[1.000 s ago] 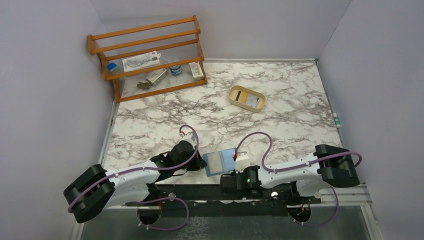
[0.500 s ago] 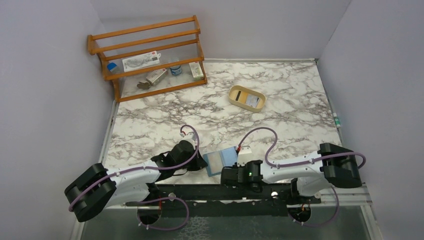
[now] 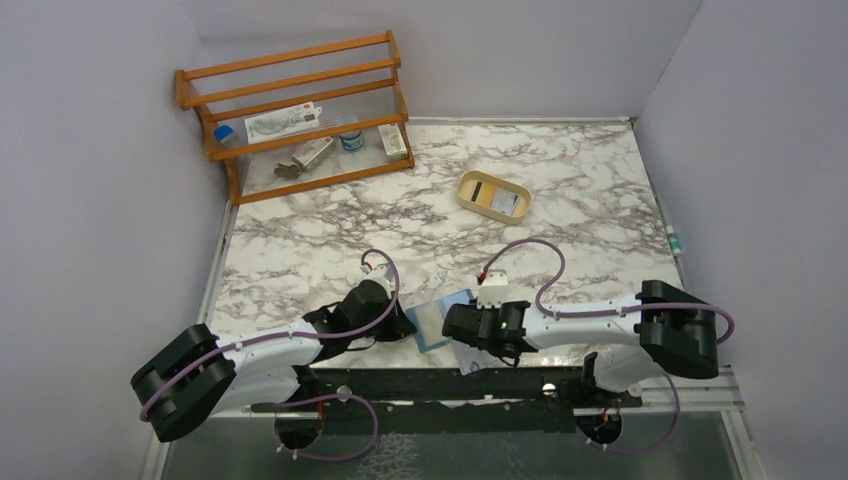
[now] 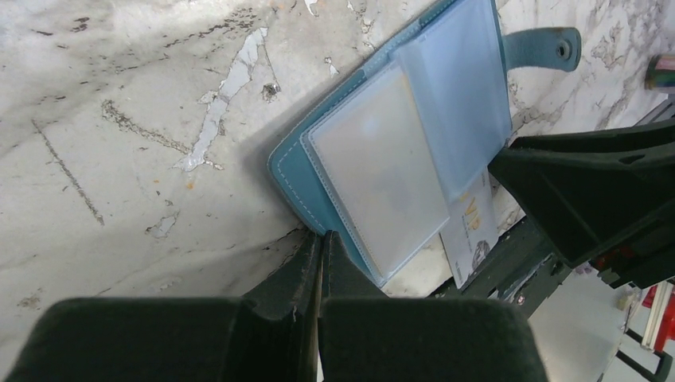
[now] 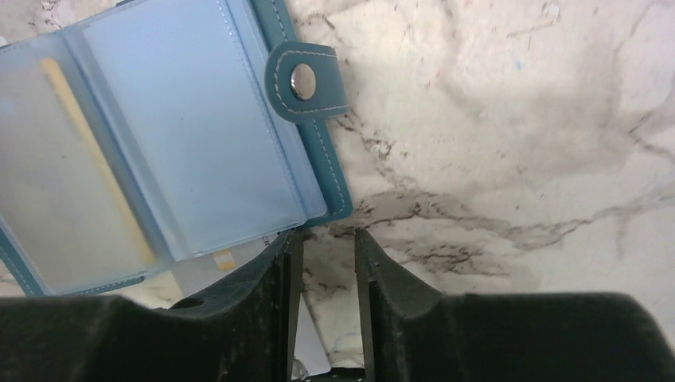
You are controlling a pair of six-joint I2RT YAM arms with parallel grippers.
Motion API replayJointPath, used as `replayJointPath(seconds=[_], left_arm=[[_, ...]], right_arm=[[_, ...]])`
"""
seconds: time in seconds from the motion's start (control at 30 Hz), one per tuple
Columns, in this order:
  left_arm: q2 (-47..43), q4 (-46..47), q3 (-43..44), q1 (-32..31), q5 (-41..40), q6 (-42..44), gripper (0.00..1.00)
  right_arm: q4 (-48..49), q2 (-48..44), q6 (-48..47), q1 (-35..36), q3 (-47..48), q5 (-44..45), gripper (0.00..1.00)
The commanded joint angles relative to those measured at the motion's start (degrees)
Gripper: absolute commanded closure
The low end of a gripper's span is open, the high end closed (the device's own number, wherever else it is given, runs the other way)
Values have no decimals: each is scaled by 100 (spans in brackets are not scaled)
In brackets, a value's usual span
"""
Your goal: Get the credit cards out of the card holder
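The teal card holder (image 3: 437, 318) lies open near the table's front edge, its clear sleeves (image 4: 414, 135) facing up and its snap tab (image 5: 302, 79) to one side. A yellow stripe shows through one sleeve (image 5: 95, 159). A white credit card (image 4: 474, 231) sticks out from under the holder's near side. My left gripper (image 4: 322, 235) is shut, its tips pressed against the holder's teal edge. My right gripper (image 5: 326, 235) is open at the holder's tab-side corner. One finger lies over the card (image 5: 199, 274), and only marble and a card corner show in the gap.
A tan oval tray (image 3: 493, 195) with cards in it stands at the back centre-right. A wooden rack (image 3: 300, 115) with small items stands at the back left. The black front rail (image 3: 450, 385) runs just below the holder.
My right gripper has moved forward, from below the holder up to its right corner, and its jaws have widened. The left arm has stayed put.
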Motion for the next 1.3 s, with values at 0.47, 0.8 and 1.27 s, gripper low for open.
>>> replayJointPath(seconds=[0.47, 0.8, 1.27], left_arm=[[14, -442, 19, -10, -270, -62, 100], [62, -644, 178, -15, -436, -203, 100], [166, -615, 202, -12, -603, -316, 100]], right_arm=[[-291, -627, -1018, 263, 311, 19, 30], [-57, -957, -841, 912, -367, -644, 58], [7, -343, -545, 1490, -259, -843, 95]])
